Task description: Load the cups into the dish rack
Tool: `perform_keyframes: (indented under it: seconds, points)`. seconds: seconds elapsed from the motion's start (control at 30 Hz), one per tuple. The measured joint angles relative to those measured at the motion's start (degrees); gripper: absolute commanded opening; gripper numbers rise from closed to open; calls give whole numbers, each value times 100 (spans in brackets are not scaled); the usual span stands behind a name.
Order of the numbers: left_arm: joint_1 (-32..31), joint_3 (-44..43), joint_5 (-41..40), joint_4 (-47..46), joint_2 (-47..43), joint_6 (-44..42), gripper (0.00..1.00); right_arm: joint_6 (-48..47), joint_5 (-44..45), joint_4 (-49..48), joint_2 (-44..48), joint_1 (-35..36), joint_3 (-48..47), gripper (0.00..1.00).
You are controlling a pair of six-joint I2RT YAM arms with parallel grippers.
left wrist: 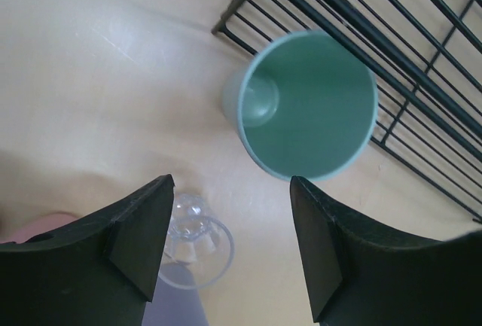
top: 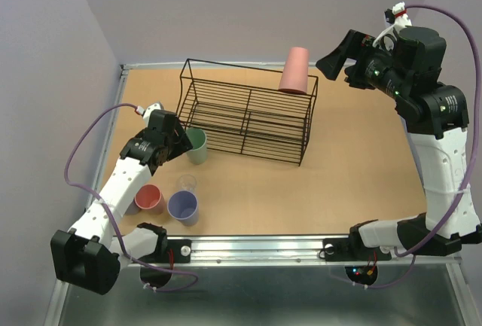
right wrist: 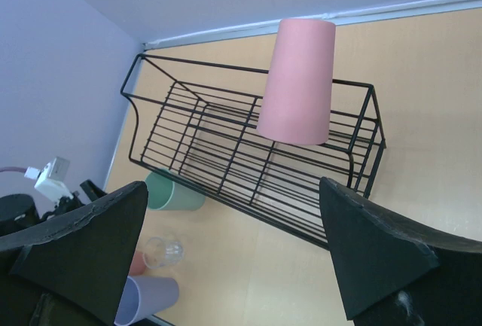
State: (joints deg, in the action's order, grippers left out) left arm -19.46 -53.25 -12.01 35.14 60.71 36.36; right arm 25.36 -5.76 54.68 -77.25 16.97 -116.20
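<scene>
Left gripper spread wide by green cup; right gripper likewise parted, facing pink cup upended on dish rack.

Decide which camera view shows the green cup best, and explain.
Left wrist: the green cup sits close, its rim and inside fully visible. Top external shows it small beside the dish rack; right wrist shows it small too.

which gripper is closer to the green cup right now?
Left. The left gripper is open right beside the green cup, at the rack's left end. The right gripper is open too, far off past the rack's right end, near the pink cup.
</scene>
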Motion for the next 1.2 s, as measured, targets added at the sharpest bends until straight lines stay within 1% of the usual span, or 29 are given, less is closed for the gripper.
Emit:
perform_keyframes:
  seconds: [0.17, 0.3, 0.4, 0.43, 0.5, 0.57, 0.7, 0.73, 0.8, 1.0, 1.1, 1.2]
  points:
    - [304, -4, 4, -313, 332, -278, 72, 63, -164, 15, 306, 0, 208, 100]
    - [308, -4, 74, -538, 688, -380, 68, 85, -227, 17, 468, 0, 280, 100]
    - [308, -2, 157, -750, 901, -411, 56, 81, -254, 24, 472, 0, 280, 100]
    - [308, 0, 170, -796, 940, -420, 43, 79, -262, 28, 461, 0, 280, 100]
    - [308, 0, 190, -887, 999, -446, 31, 76, -269, 33, 435, 0, 280, 100]
    - [308, 4, 203, -938, 1034, -448, 22, 55, -275, 37, 398, 0, 280, 100]
    - [313, 44, 195, -968, 1036, -466, 14, 11, -286, 44, 323, 0, 280, 100]
    - [313, 70, 195, -988, 1032, -461, 7, -7, -286, 48, 299, 0, 280, 100]
    - [313, 144, 175, -1021, 1003, -466, 0, -17, -289, 55, 284, 0, 280, 100]
    - [317, 227, 184, -988, 850, -463, 0, -52, -328, 59, 254, 0, 280, 100]
    - [317, 227, 190, -796, 697, -479, 0, -55, -332, 63, 243, 0, 271, 100]
    - [317, 223, 236, -533, 354, -505, 0, -48, -409, 63, 221, 0, 232, 100]
